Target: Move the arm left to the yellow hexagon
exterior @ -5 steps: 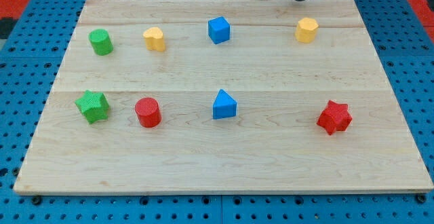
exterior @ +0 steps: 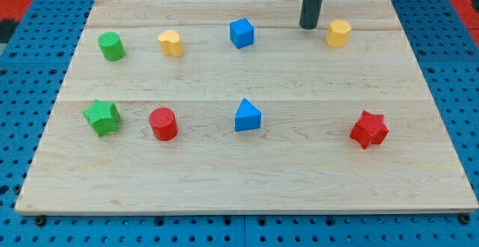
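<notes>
The yellow hexagon (exterior: 338,33) sits near the top right of the wooden board (exterior: 247,165). My tip (exterior: 308,26) stands on the board just to the left of the hexagon, a small gap apart from it. The dark rod rises from there out of the view's top. The blue cube (exterior: 241,33) lies further to the left of my tip.
A yellow heart-like block (exterior: 171,43) and a green cylinder (exterior: 111,46) are at the top left. A green star (exterior: 102,117), a red cylinder (exterior: 163,123), a blue triangle (exterior: 247,116) and a red star (exterior: 369,129) form the lower row.
My tip has moved from the board's top edge down and slightly left, and now stands beside the yellow hexagon. No block has moved.
</notes>
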